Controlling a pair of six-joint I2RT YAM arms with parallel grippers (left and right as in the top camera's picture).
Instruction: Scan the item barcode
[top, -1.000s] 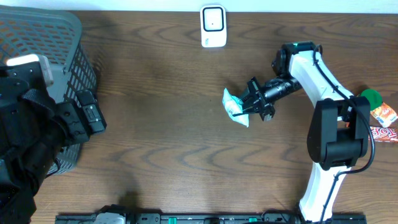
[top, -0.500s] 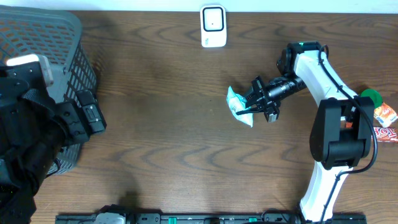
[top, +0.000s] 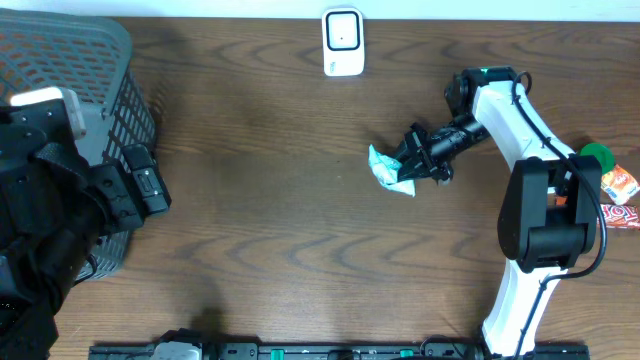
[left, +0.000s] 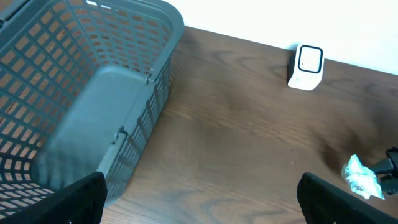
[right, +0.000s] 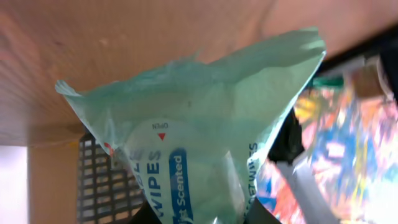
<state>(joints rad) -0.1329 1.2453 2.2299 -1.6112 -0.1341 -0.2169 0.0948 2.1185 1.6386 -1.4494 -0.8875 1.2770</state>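
The right gripper (top: 406, 167) is pinching the wipes pack (top: 387, 172) with nearly shut fingers, middle right, below the white scanner (top: 342, 42); the soft pack could be slipping out or hiding its barcode. The left gripper (left: 202, 202) is hanging wide open, holding nothing, and the grey basket (top: 120, 60), upper left, is looking empty.

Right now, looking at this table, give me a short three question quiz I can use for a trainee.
1. Multiple choice: what do the right fingers hold? A) a can B) a pack of wipes C) a bottle
2. True or false: the left fingers stand open, holding nothing.
3. Which white device stands at the far edge of the table, beyond the pack?
Key: 1 B; 2 true; 3 the scanner.
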